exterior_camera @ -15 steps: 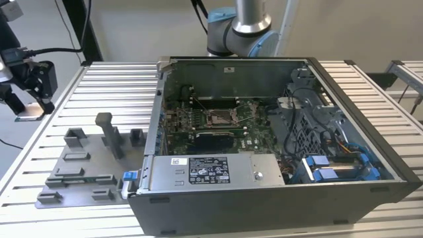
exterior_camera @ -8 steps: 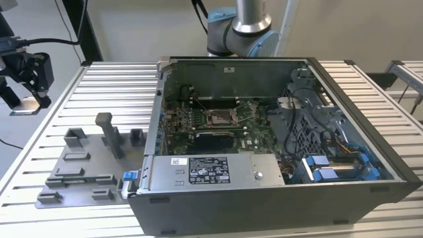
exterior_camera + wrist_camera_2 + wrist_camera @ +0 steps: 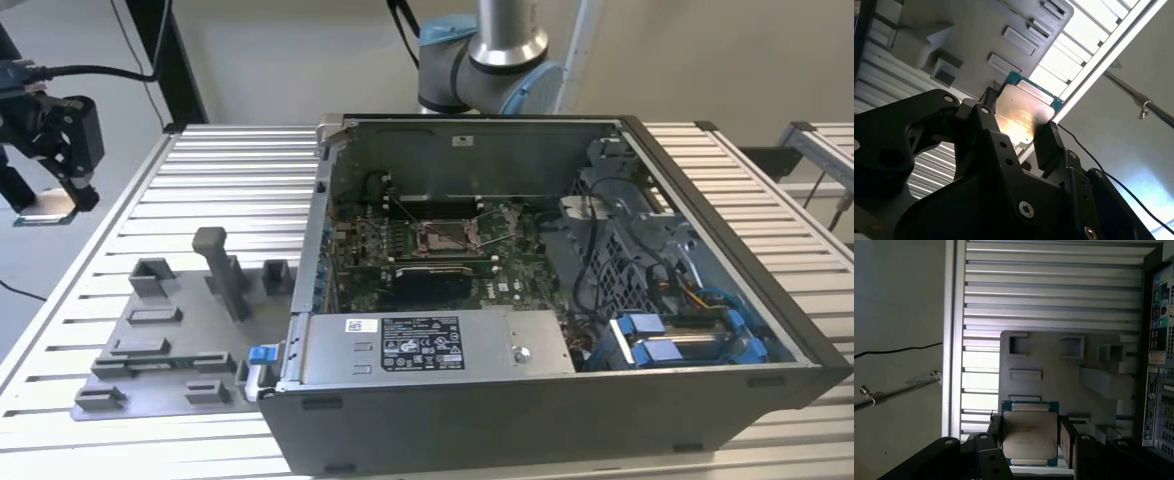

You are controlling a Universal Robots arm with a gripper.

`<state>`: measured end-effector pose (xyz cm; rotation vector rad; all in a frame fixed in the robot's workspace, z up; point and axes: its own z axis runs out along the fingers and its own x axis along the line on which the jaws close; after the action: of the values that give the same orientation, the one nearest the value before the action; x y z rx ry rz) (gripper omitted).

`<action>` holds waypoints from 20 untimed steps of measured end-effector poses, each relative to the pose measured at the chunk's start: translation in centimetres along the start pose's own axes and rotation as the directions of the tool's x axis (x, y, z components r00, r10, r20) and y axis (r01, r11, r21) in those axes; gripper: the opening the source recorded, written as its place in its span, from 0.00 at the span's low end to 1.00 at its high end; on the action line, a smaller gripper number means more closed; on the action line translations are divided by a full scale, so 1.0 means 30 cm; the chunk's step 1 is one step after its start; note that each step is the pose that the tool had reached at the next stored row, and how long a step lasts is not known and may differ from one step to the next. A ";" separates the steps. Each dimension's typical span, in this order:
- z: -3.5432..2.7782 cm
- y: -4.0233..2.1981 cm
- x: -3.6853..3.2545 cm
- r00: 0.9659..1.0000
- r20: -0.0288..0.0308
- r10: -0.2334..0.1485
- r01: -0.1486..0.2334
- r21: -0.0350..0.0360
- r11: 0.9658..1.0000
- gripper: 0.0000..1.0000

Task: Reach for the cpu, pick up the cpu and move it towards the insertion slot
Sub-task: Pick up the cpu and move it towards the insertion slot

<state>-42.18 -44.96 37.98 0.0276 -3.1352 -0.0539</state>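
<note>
My black gripper [image 3: 1030, 441] is shut on the cpu [image 3: 1029, 432], a small square chip with a silvery face and a teal edge, held flat between the two fingers in both wrist views [image 3: 1019, 112]. In the exterior view the gripper [image 3: 56, 195] hangs high at the far left, past the table's edge and well away from the computer case. The insertion slot [image 3: 441, 236], a silver-framed square socket, lies on the green motherboard inside the open case. Under the held chip in the first wrist view lies the grey fixture plate [image 3: 1054, 385].
The grey fixture plate [image 3: 160, 340] with several raised blocks and a tall post [image 3: 220, 270] sits on the slatted table [image 3: 200, 190], on the exterior view's left. The open case [image 3: 561, 400] has high walls, a power supply [image 3: 427, 345] in front and cables [image 3: 627, 240] beside the board.
</note>
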 end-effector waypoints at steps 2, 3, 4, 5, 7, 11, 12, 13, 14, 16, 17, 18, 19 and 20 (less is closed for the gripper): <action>0.000 0.000 0.000 1.000 0.000 0.000 0.000 0.000 1.000 0.00; 0.000 0.000 0.000 1.000 0.000 0.000 0.000 0.000 1.000 0.00; -0.001 0.000 0.000 1.000 0.000 0.000 0.000 0.000 1.000 0.00; -0.001 0.000 0.000 1.000 0.000 0.000 0.000 0.000 1.000 0.00; -0.001 0.000 0.000 1.000 0.000 0.000 0.000 0.000 1.000 0.00; -0.001 0.000 -0.007 1.000 0.000 0.000 0.000 0.000 1.000 0.00; -0.001 0.000 -0.010 1.000 0.000 0.000 0.000 0.000 1.000 0.00; -0.001 0.000 -0.014 1.000 0.000 0.000 0.000 0.000 1.000 0.00; -0.001 0.000 -0.018 1.000 0.000 0.000 0.000 0.000 1.000 0.00; -0.001 0.000 -0.022 1.000 0.000 0.000 0.000 0.000 1.000 0.00; -0.001 0.000 -0.024 1.000 0.000 0.000 0.000 0.000 1.000 0.00; -0.001 0.000 -0.026 1.000 0.000 0.000 0.000 0.000 1.000 0.00; -0.001 0.000 -0.029 1.000 0.000 0.000 0.000 0.000 1.000 0.00; -0.001 0.000 -0.032 1.000 0.000 0.000 0.000 0.000 1.000 0.00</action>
<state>-41.22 -44.96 38.01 0.0276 -3.1352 -0.0539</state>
